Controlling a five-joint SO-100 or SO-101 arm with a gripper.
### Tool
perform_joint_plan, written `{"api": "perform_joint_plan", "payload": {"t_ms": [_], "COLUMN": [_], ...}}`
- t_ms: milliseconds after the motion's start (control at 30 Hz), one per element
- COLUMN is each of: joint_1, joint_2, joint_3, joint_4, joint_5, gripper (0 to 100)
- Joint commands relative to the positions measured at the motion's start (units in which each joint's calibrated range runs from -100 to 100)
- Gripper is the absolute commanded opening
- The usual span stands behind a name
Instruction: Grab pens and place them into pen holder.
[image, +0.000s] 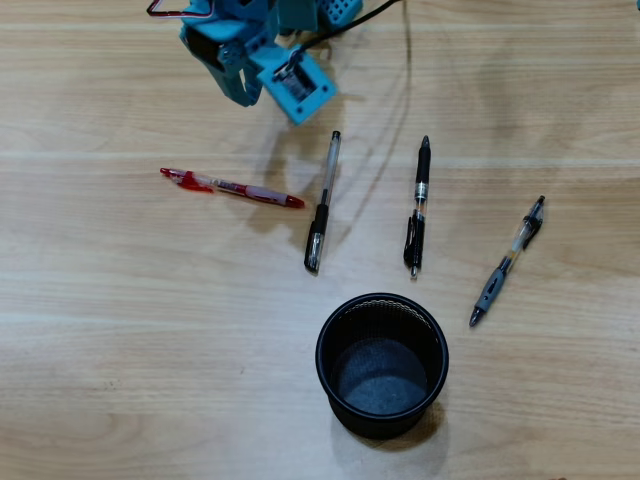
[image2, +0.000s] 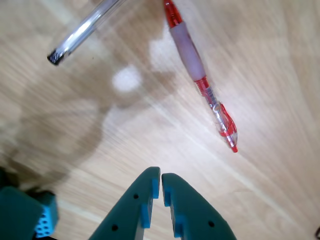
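Several pens lie flat on the wooden table in the overhead view: a red and clear pen (image: 232, 187) at the left, a black pen with a clear barrel (image: 322, 205), another black pen (image: 418, 205), and a clear pen with a grey grip (image: 508, 262) at the right. The round black mesh pen holder (image: 322, 355) stands upright and empty, nearer than the pens. My teal gripper (image: 243, 95) hovers above the table, beyond the red pen. In the wrist view the gripper (image2: 161, 175) is shut with nothing between its fingers. The red pen (image2: 200, 75) lies ahead to the right, and a clear barrel (image2: 82, 35) shows at upper left.
The arm's body and a black cable (image: 405, 40) are at the table's top edge in the overhead view. Bare wood surrounds the pens and the holder.
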Motion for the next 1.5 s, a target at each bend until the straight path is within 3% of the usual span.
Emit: {"api": "perform_joint_plan", "payload": {"t_ms": [0, 133, 533, 733, 1300, 1467], "joint_1": [0.45, 0.0, 0.73, -0.19, -3.48, -4.12], "joint_2": [4.97, 10.41, 23.83, 29.94, 42.17, 43.87], "joint_3": [-11.69, -15.22, -21.92, -24.36, -23.73, -23.64], "joint_4": [4.65, 5.01, 4.65, 4.65, -5.47, -5.74], "joint_5": [-5.24, -5.08, 3.66, 3.87, 4.97, 4.81], "gripper": [2, 2, 4, 24, 23, 18]}}
